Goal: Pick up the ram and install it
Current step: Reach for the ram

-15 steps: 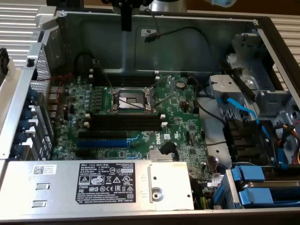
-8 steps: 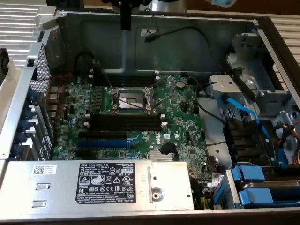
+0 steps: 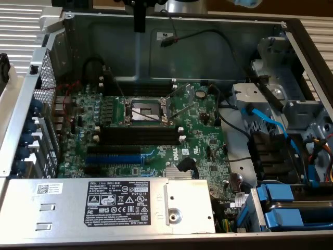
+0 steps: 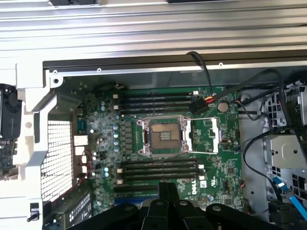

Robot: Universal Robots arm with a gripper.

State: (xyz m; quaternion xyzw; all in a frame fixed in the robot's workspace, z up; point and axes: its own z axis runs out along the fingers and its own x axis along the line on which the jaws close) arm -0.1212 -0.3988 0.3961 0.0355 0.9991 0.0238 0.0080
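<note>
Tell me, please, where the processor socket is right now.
In the exterior view, the processor socket sits near the middle of the green motherboard, between two banks of long black slots.

Computer repair bench.
Open PC case [image 3: 218, 41] under the jaws of the gripper [image 4: 168, 189], motherboard [image 3: 203, 136] and power supply [image 3: 78, 208] exposed.

The arm's gripper [image 4: 168, 188] points downward, its two black fingers closed tight against each other.
</note>
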